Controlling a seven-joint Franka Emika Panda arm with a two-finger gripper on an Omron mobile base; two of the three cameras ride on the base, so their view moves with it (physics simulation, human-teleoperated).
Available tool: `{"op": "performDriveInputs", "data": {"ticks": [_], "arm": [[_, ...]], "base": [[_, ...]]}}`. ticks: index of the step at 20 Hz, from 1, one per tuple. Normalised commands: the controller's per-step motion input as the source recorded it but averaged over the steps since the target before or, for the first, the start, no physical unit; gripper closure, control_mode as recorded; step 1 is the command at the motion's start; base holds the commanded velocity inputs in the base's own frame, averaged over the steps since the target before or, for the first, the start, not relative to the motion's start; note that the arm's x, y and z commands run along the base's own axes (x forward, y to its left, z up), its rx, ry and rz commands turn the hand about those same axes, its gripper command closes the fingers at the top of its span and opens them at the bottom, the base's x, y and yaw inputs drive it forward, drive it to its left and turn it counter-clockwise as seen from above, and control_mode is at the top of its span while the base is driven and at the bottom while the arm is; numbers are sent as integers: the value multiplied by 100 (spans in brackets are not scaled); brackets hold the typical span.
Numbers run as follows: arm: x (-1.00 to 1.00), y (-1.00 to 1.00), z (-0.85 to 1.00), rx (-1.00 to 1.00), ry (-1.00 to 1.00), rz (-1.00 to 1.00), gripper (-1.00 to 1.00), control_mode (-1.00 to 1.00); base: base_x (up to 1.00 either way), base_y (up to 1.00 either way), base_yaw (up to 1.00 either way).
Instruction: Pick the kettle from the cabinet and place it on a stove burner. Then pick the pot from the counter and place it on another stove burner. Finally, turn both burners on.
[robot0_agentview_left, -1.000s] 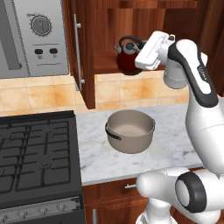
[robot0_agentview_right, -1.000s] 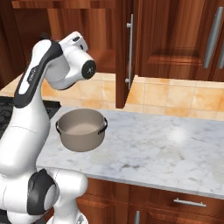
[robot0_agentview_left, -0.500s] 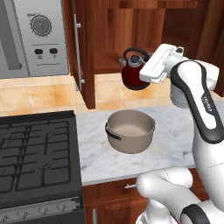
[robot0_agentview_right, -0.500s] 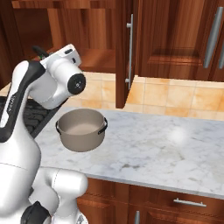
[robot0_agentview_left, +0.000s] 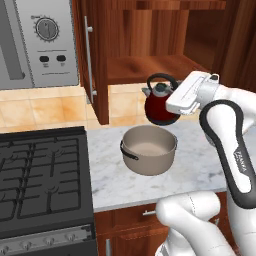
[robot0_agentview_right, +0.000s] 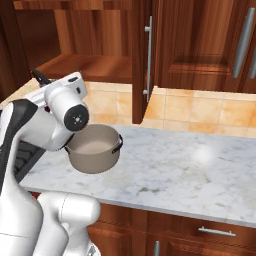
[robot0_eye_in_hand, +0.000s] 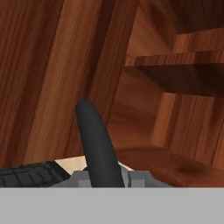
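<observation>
The dark-red kettle (robot0_agentview_left: 159, 109) hangs in the air just behind and above the pot (robot0_agentview_left: 149, 149), outside the open cabinet (robot0_agentview_left: 150, 67). My gripper (robot0_agentview_left: 171, 98) is shut on its black arched handle (robot0_eye_in_hand: 97, 142), which runs up the middle of the hand view. The taupe-grey pot (robot0_agentview_right: 94, 148) sits lidless on the marble counter (robot0_agentview_left: 200, 162). In the right base view my hand hides most of the kettle. The black cooktop with its burners (robot0_agentview_left: 40, 175) lies to the left of the pot.
The cabinet door (robot0_agentview_left: 92, 60) stands open with its steel bar handle between the microwave (robot0_agentview_left: 40, 40) and the shelf. A shut wall cabinet (robot0_agentview_right: 210, 45) hangs to the right. Bare marble (robot0_agentview_right: 180, 170) stretches right of the pot.
The kettle has come out of the cabinet in my gripper, moving down and toward me, and now hangs over the counter behind the pot. The pot has stayed put.
</observation>
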Motion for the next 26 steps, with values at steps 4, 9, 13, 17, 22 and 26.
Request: {"op": "performDriveInputs", "data": {"ticks": [4, 9, 13, 17, 22, 26], "arm": [[-81, -12, -13, 7, 0, -3, 100, -100], [-74, -7, -15, 6, 1, -3, 100, -100], [-27, 0, -1, 4, 0, -2, 100, -100], [-8, 0, 0, 0, 0, 0, 100, -100], [-61, 0, -1, 0, -5, -3, 100, -100], [-73, 0, -10, 2, -2, -3, 100, -100]], "base": [[0, 0, 0], [0, 0, 0], [0, 0, 0], [0, 0, 0], [0, 0, 0], [0, 0, 0]]}}
